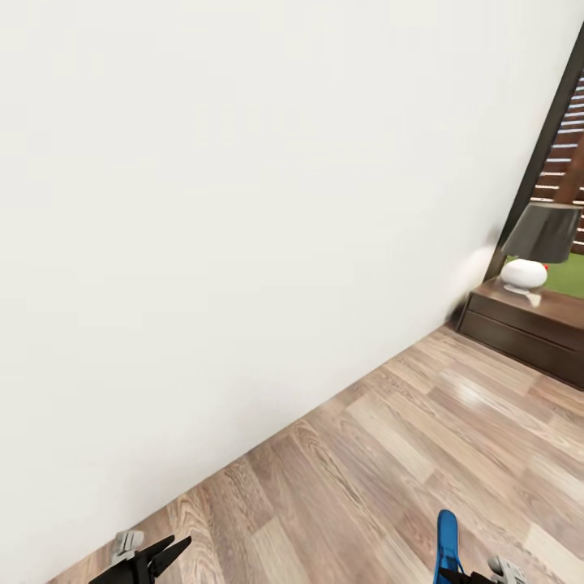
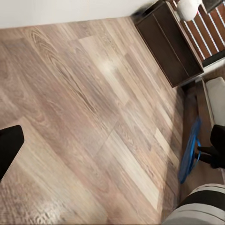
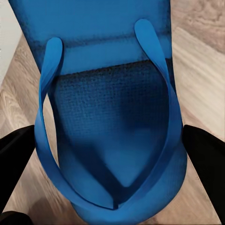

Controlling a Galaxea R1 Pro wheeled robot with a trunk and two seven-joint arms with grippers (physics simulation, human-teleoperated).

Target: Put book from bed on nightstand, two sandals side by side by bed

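Head view: a white wall [image 1: 227, 203] fills most of the frame, meeting a wood-plank floor [image 1: 389, 454] that runs diagonally. At the far right stands a dark reddish-brown nightstand [image 1: 527, 328] against the wall, carrying a lamp [image 1: 537, 251] with a white rounded base and a grey shade; a dark-framed window [image 1: 568, 154] with green lawn lies behind it. The left gripper [image 1: 162, 556] shows at the lower edge, its two dark fingers spread with nothing between them. The right gripper [image 1: 474, 577] is at the lower right edge, with a bright blue sandal [image 1: 446, 542] rising from it, held clear of the floor. Right wrist view: the sandal [image 3: 110, 117] sits directly between the two black fingers [image 3: 204, 159], footbed facing the camera, Y-shaped straps converging toward the near end; the fingers flank its edges, so the right gripper is clamped on the sandal. Left wrist view: the sandal [image 2: 190, 150] appears edge-on above the floor, gripped by the right gripper [image 2: 211, 154]; the nightstand [image 2: 171, 44] stands beyond, and a strip of off-white mattress of the bed [image 2: 216, 98] lies beside it. One left finger [image 2: 9, 147] shows at each side edge.
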